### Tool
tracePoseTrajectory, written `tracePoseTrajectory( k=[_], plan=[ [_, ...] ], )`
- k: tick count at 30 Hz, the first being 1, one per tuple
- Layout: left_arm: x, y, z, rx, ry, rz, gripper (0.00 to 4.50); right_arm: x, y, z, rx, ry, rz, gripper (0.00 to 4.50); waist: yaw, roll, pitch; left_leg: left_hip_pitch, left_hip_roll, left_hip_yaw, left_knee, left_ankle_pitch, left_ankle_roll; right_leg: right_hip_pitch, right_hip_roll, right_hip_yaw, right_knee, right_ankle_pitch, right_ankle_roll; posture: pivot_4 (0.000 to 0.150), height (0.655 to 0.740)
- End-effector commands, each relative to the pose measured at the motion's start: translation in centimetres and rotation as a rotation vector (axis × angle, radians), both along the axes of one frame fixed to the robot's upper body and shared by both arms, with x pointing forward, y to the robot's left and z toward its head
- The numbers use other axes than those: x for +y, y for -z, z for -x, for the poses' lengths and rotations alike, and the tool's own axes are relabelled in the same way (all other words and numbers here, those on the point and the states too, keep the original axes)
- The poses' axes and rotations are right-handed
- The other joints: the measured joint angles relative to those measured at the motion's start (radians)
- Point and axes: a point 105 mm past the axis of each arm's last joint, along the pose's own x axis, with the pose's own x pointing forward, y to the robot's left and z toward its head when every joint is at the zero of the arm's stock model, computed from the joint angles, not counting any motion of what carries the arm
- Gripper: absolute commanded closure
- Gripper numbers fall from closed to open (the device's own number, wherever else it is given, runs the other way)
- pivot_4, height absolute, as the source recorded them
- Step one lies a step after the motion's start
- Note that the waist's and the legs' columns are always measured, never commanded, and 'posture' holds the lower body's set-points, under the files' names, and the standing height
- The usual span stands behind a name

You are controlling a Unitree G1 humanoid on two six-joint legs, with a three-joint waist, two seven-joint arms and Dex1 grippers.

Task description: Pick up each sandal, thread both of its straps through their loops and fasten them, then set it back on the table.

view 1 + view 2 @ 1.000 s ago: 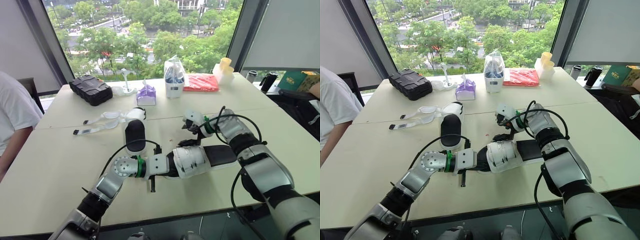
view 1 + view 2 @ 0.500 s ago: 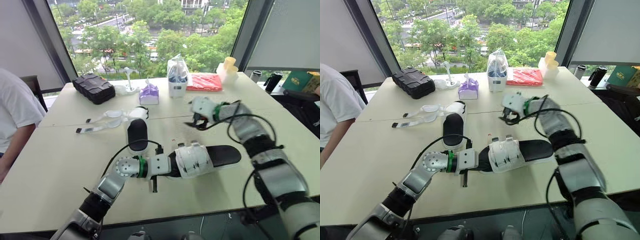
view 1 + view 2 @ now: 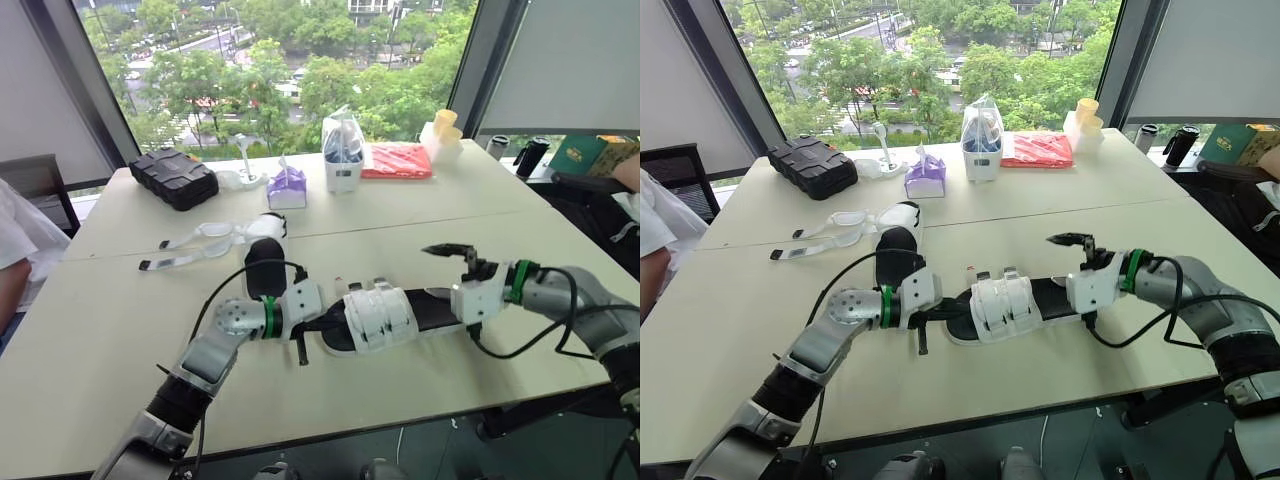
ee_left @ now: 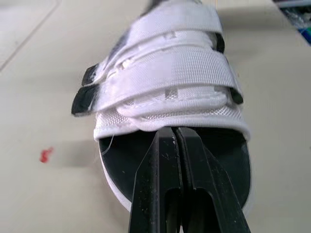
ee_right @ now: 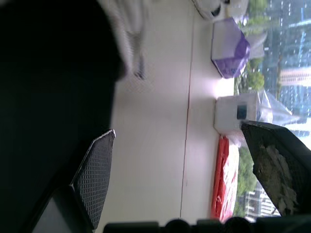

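Gripping the sandal (image 3: pixel 380 318) by its stiff sole (image 3: pixel 437 306) looks safest; straps (image 4: pixel 165 73) seem floppy. Left gripper (image 4: pixel 174 132) pressed closed at its toe, right gripper (image 5: pixel 184 158) gaping, empty.

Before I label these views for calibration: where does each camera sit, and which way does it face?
Left eye, right eye: on the head, looking down at the table; both arms show.
Left wrist: along the shut left gripper onto the strapped sandal.
Right wrist: through the open right gripper toward the purple box, shared with the eye views.
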Motion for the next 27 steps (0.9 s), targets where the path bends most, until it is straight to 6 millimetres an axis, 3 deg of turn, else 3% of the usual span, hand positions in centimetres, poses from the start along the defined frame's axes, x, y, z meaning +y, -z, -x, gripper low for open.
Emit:
tracePoseTrajectory(
  k=[1, 5, 10, 13, 16, 23, 27],
  plan=[
    [0.9, -2.7, 0.1, -0.027, 0.001, 0.053, 4.5, 0.7, -1.0, 0.4, -0.083, -0.09, 0.005, 0.06, 0.002, 0.0, 0.0, 0.0, 0.0, 0.0, 0.0, 0.0, 0.0, 0.0, 0.0, 0.0, 0.0, 0.0, 0.0, 0.15, 0.74],
    [2.4, -3.5, 0.2, 0.006, -0.037, 0.086, 4.5, 3.0, -0.1, 0.5, -0.114, -0.222, 0.012, 0.06, 0.001, -0.002, 0.001, 0.0, 0.0, 0.0, 0.0, 0.0, 0.0, 0.0, 0.001, 0.0, 0.0, -0.001, -0.001, 0.15, 0.74],
    [3.7, -3.8, 0.2, 0.026, -0.104, 0.113, 4.5, 7.9, -0.3, 0.7, -0.181, -0.462, -0.002, 0.06, 0.0, -0.002, 0.004, 0.0, 0.0, 0.0, 0.0, 0.0, 0.0, 0.0, 0.003, 0.001, 0.001, -0.001, -0.003, 0.15, 0.74],
    [4.0, -3.8, 0.3, 0.024, -0.122, 0.112, 4.5, 9.2, -0.4, 0.3, -0.205, -0.51, 0.011, 0.06, 0.006, -0.004, 0.006, 0.0, 0.0, 0.0, -0.001, 0.0, -0.001, -0.001, 0.003, 0.002, 0.001, -0.001, -0.003, 0.15, 0.74],
    [4.0, -3.9, 0.5, 0.022, -0.136, 0.116, 4.5, 10.3, -0.5, 0.2, -0.221, -0.576, 0.035, 0.94, 0.006, -0.004, 0.007, 0.0, 0.0, -0.001, -0.001, 0.001, -0.001, -0.001, 0.004, 0.002, 0.001, -0.002, -0.004, 0.15, 0.74],
    [4.2, -4.0, 0.3, -0.004, -0.178, 0.119, 4.5, 10.0, -0.4, -0.8, -0.226, -0.557, 0.063, 4.45, 0.003, -0.004, 0.008, 0.0, 0.0, 0.0, -0.003, 0.004, -0.008, -0.003, 0.004, 0.003, 0.002, -0.002, -0.004, 0.15, 0.74],
    [3.9, -4.0, 0.0, -0.024, -0.195, 0.111, 4.5, 9.4, -1.7, -2.7, -0.246, -0.405, -0.002, 4.45, 0.001, -0.004, 0.008, 0.0, 0.0, -0.001, -0.003, 0.004, -0.007, -0.003, 0.004, 0.003, 0.003, -0.002, -0.004, 0.15, 0.74]
  ],
)
